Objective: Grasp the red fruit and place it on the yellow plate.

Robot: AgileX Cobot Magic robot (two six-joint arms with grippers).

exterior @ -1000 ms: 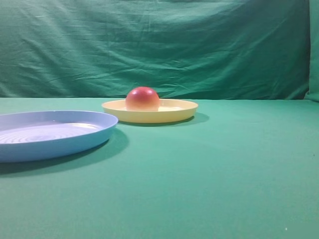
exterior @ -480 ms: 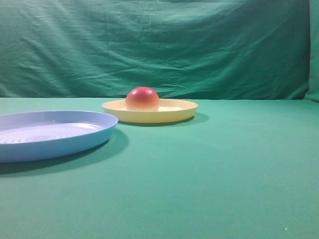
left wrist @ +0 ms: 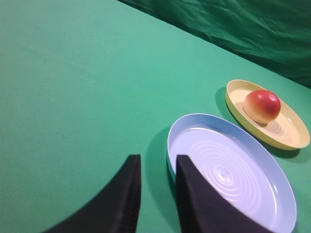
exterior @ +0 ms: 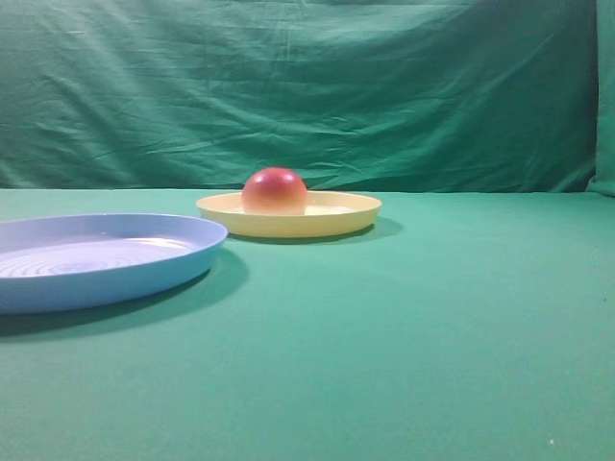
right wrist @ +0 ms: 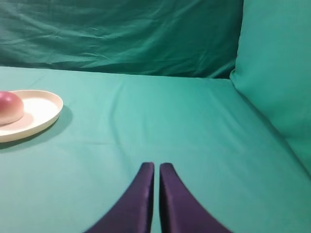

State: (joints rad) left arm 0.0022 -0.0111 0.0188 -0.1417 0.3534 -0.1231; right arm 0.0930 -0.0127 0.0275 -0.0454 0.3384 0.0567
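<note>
The red fruit (exterior: 275, 190) rests flat side down on the left part of the yellow plate (exterior: 341, 219), at the back of the green table. The left wrist view shows the fruit (left wrist: 262, 105) on the plate (left wrist: 293, 141), far beyond my left gripper (left wrist: 158, 160), which is open with only cloth between its fingers. In the right wrist view the fruit (right wrist: 8, 108) and plate (right wrist: 44, 112) lie at the far left, while my right gripper (right wrist: 156, 166) is shut and empty above bare cloth. Neither gripper shows in the exterior view.
A larger light-blue plate (exterior: 106, 280) with a ringed centre lies in front and to the left of the yellow one; its rim (left wrist: 170, 145) is right beside my left fingers. A green cloth backdrop (exterior: 307, 86) hangs behind, and a cloth wall (right wrist: 277, 73) rises at the right.
</note>
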